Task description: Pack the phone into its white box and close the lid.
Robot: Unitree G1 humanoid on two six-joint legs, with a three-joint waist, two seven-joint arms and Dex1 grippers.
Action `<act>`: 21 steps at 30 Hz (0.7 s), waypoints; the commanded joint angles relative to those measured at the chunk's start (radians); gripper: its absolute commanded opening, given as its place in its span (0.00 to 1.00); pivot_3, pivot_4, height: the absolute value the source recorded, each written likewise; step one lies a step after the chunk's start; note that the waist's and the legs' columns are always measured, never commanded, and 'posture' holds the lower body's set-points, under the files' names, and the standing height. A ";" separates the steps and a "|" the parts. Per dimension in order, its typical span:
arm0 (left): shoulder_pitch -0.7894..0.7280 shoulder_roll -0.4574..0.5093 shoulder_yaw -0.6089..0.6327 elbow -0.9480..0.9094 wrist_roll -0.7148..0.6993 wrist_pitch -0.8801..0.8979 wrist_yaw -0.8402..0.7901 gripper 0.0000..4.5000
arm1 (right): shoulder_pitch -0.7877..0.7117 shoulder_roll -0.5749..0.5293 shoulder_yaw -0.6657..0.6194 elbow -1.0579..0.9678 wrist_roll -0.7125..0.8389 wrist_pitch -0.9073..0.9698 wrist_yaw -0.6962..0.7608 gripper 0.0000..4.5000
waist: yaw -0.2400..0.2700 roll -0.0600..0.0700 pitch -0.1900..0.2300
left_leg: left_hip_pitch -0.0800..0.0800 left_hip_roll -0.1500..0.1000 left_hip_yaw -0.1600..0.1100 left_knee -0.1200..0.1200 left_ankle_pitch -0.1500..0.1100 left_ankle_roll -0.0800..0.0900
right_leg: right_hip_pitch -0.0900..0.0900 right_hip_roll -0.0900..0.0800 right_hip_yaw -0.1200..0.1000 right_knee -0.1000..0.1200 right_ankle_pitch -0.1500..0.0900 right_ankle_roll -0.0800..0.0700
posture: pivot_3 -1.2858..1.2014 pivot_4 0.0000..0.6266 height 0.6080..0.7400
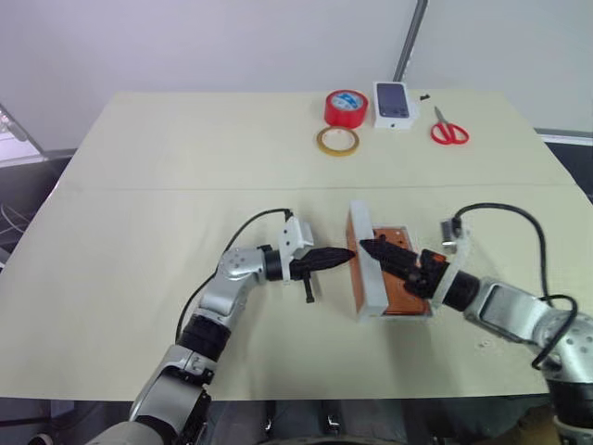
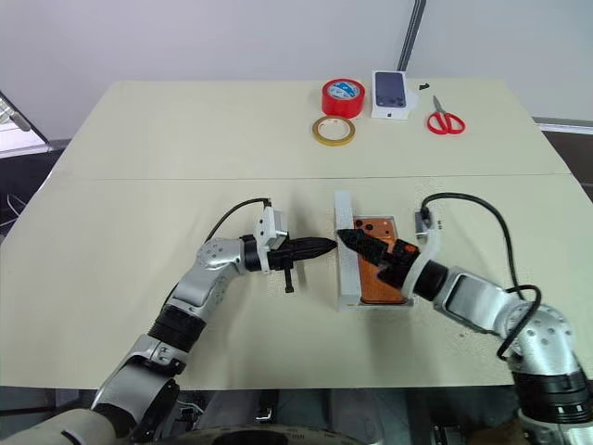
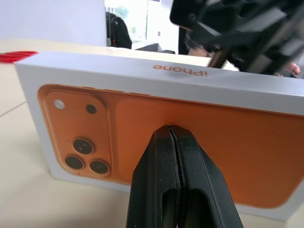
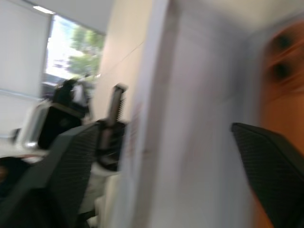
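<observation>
The phone (image 2: 378, 264) lies copper-orange in the white box (image 2: 372, 302) near the table's (image 2: 139, 167) front edge; the lid (image 2: 345, 250) stands on edge along the box's left side, its outer face printed orange; the left gripper (image 2: 326, 246), fingers pressed together, points at that face; the right gripper (image 2: 357, 243) is spread wide astride the lid; tape rolls and scissors (image 2: 445, 121) lie far behind

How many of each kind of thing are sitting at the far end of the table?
Tape rolls: 2 (red tape roll, tan tape roll)
Scissors: 1 (red scissors)
Boxes: 1 (small white box with a phone picture)
Total: 4, not counting a dark speck by the box, too small to tell.
</observation>
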 commanded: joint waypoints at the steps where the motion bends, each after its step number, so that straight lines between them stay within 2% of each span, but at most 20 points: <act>1: -0.023 -0.016 0.001 0.024 0.010 -0.032 0.005 0.00 | 0.060 -0.089 -0.145 -0.022 -0.084 0.031 0.145 0.99 | 0.010 0.000 0.000 | 0.000 0.000 0.000 0.000 0.000 0.000 | 0.000 0.000 0.000 0.000 0.000 0.000 | 0.52 0.24 1.00; 6: -0.048 -0.073 -0.010 0.092 0.030 -0.064 0.024 0.00 | 0.135 -0.196 -0.251 0.031 -0.294 0.035 0.321 0.99 | 0.015 0.000 0.000 | 0.000 0.000 0.000 0.000 0.000 0.001 | 0.001 0.000 0.000 -0.002 0.000 0.001 | 0.52 0.24 1.00; 11: -0.086 -0.153 -0.018 0.160 0.043 -0.077 0.039 0.00 | 0.048 -0.144 -0.240 0.049 -0.467 -0.044 0.307 0.99 | 0.013 -0.001 0.000 | 0.001 0.000 0.000 0.000 -0.001 0.001 | 0.002 0.001 0.000 -0.003 0.001 0.001 | 0.52 0.24 1.00; 14: -0.104 -0.182 -0.025 0.194 0.054 -0.088 0.044 0.00 | 0.054 -0.143 -0.194 0.011 -0.668 -0.133 0.370 0.99 | 0.015 -0.001 0.000 | 0.001 0.000 0.000 0.000 -0.001 0.001 | 0.002 0.001 0.000 -0.003 0.001 0.001 | 0.52 0.24 1.00; 16: -0.111 -0.175 -0.023 0.196 0.062 -0.100 0.040 0.00 | 0.085 -0.154 -0.148 -0.009 -0.813 -0.207 0.432 0.99 | 0.015 -0.001 0.000 | 0.001 0.000 0.000 0.000 -0.001 0.001 | 0.002 0.001 0.000 -0.003 0.001 0.001 | 0.52 0.24 1.00; 19: -0.118 -0.143 0.005 0.181 0.049 -0.090 0.039 0.00 | 0.085 -0.114 -0.139 -0.006 -0.893 -0.261 0.472 0.99 | 0.014 -0.001 0.000 | 0.000 0.000 0.000 0.000 -0.001 0.001 | 0.002 0.001 0.000 -0.003 0.001 0.001 | 0.52 0.24 1.00; 21: -0.104 -0.106 0.013 0.142 0.040 -0.070 0.028 0.00 | 0.091 -0.112 -0.101 -0.005 -1.014 -0.325 0.482 0.79 | 0.011 0.000 0.000 | 0.001 0.000 0.000 0.000 -0.001 0.001 | 0.002 0.001 0.000 -0.003 0.001 0.001 | 0.52 0.24 1.00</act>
